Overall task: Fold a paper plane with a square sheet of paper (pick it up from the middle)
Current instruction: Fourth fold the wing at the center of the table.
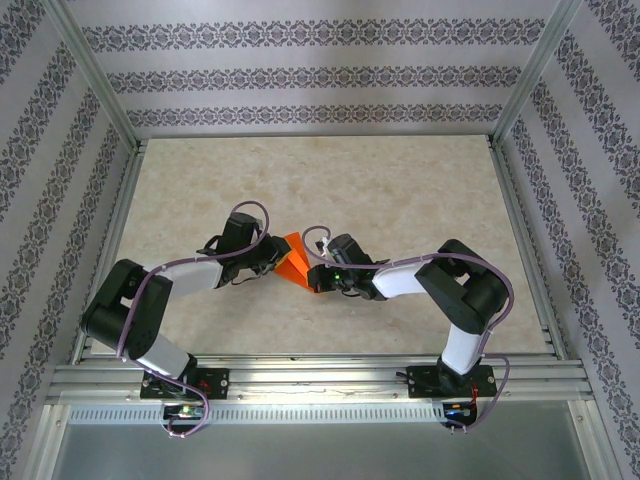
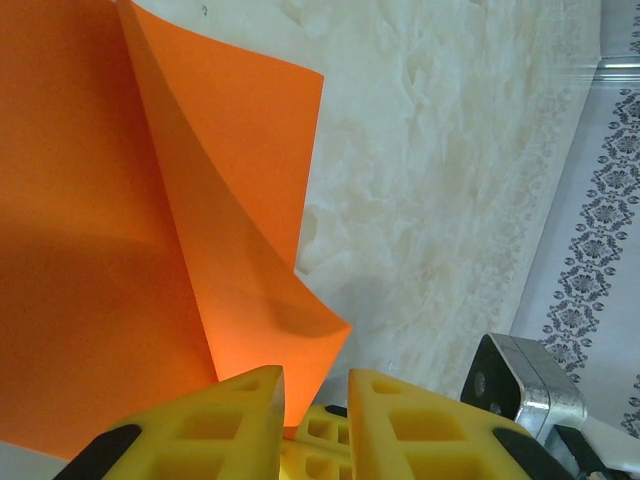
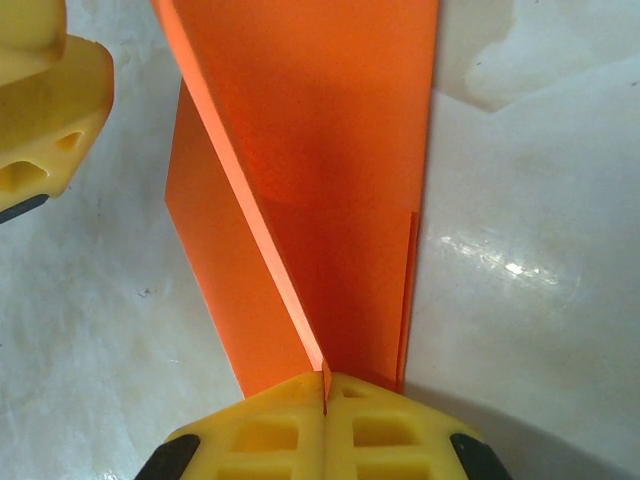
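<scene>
text: none readable | labels, brands: none readable | numbers, signs: none readable on any surface

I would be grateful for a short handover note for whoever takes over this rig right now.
Right gripper: shut on the edge of the orange sheet of paper, pinching overlapping layers.
Left gripper: jaws narrowly apart, with a curled flap of the sheet dipping into the gap; it does not look clamped.
Sheet: in the middle of the table, between the two grippers.
Done: first folds are in and the layers overlap.
Left: the remaining folds; it is not yet a plane.
</scene>
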Available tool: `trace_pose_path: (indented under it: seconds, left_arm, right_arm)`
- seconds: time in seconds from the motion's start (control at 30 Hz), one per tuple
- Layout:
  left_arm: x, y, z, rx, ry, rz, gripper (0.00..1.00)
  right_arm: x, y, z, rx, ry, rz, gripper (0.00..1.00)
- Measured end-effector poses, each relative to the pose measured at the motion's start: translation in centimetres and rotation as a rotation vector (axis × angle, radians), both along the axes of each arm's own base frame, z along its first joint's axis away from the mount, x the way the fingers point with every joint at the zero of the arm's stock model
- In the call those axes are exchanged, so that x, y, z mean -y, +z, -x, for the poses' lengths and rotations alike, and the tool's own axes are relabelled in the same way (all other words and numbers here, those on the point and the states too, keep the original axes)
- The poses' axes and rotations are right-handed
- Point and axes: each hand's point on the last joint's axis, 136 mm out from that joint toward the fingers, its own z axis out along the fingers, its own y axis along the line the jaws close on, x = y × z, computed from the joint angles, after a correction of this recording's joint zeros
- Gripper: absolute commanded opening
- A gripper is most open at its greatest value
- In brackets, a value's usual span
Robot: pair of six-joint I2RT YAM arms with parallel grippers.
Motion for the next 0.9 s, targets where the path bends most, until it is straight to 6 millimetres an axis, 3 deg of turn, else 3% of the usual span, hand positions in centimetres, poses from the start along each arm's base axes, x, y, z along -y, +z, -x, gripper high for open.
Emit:
trace_pose_path:
  seconds: [0.27,0.47,0.63,0.9]
  left_arm:
    - [0.3,-0.3,-0.2,0.001,-0.003,0.011,0.18]
    - [0.3,-1.7,0.0,-0.038,-0.009,0.002,0.36]
    - [0.4,-1.0,-0.8,-0.01,-0.015,-0.004,0.56]
    - [-0.2,0.4,-2.4,0.007,-0.007,-0.052,0.61]
  right_arm:
    - [0.0,0.0,-0.1,-0.032,-0.039,-0.019,0.02]
    - [-0.1,0.0,-0.1,-0.043,-0.051,-0.027,0.02]
    - [0.0,0.0,-0.1,-0.026,-0.039,-0.025,0.03]
    - [0.2,0.1,0.2,0.053,0.039,0.006,0.03]
